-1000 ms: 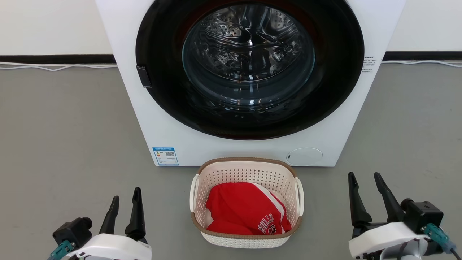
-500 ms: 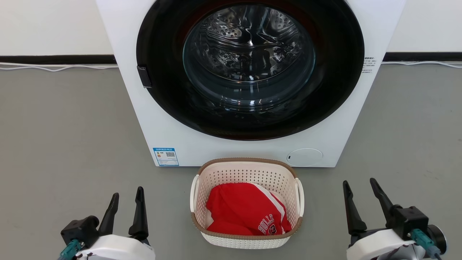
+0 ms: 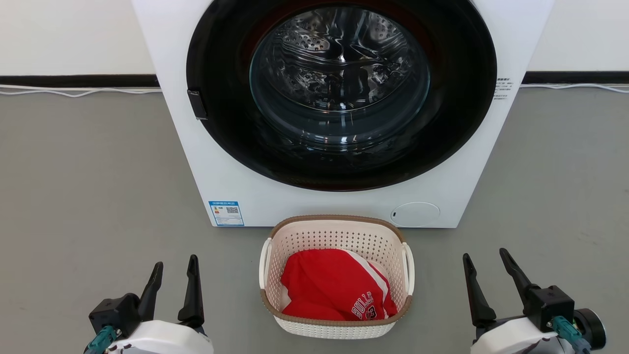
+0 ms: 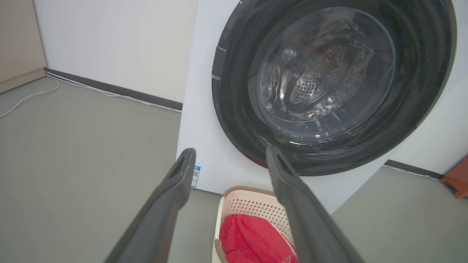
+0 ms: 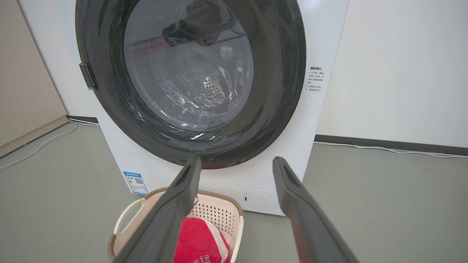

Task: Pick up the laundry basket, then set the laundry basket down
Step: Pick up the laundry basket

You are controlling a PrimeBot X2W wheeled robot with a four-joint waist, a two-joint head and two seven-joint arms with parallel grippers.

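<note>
The laundry basket (image 3: 339,236), cream-white and perforated with a brown rim and white loop handles, stands on the grey floor just in front of the washing machine. A red jersey (image 3: 334,285) lies inside it. My left gripper (image 3: 176,263) is open at the lower left, well apart from the basket's left handle (image 3: 264,263). My right gripper (image 3: 484,255) is open at the lower right, apart from the right handle (image 3: 409,263). The basket (image 4: 252,206) appears low between the fingers in the left wrist view, and the basket (image 5: 219,212) sits low left in the right wrist view.
A white front-loading washing machine (image 3: 339,113) with a dark round door shut stands directly behind the basket. White cables (image 3: 78,92) run along the wall's dark baseboard. Grey floor (image 3: 98,187) spreads on both sides. A reddish object (image 4: 457,177) sits at the far right.
The right gripper has drawn back toward the bottom edge of the head view and the left has shifted slightly right, both still open. The basket has not moved.
</note>
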